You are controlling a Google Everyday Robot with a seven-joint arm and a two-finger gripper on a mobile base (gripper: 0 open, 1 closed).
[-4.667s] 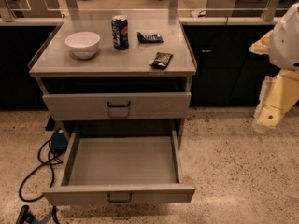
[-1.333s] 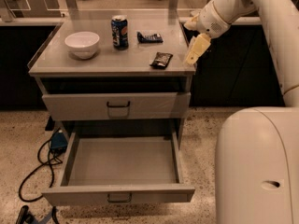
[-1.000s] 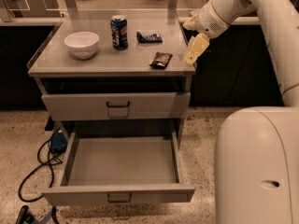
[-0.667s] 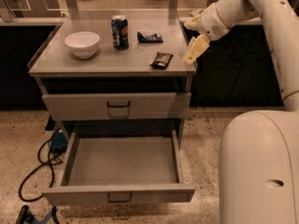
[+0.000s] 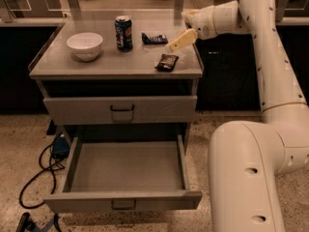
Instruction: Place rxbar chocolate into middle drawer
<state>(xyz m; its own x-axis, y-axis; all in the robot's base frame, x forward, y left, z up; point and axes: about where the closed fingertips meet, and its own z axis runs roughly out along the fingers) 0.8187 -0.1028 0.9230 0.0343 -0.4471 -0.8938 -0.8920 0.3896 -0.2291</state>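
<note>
The rxbar chocolate (image 5: pixel 167 62), a small dark brown-black bar, lies near the right front of the cabinet top (image 5: pixel 111 64). My gripper (image 5: pixel 176 43) hangs just above and behind it, a little to its right, reaching in from the right, apart from the bar. The middle drawer (image 5: pixel 126 173) stands pulled open with nothing in it, its dark handle (image 5: pixel 123 205) on the front.
A white bowl (image 5: pixel 85 45) sits at the left of the top, a blue soda can (image 5: pixel 123 33) behind centre, and a blue-black wrapper (image 5: pixel 154 37) next to it. The drawer above (image 5: pixel 120 109) is shut. Black cables (image 5: pixel 41 173) lie on the floor at left. My arm's base (image 5: pixel 251 178) stands right of the open drawer.
My arm swung in from the far right to the cabinet's right rear corner. Over the last second the gripper has shifted a little left toward the bar. The objects have not moved.
</note>
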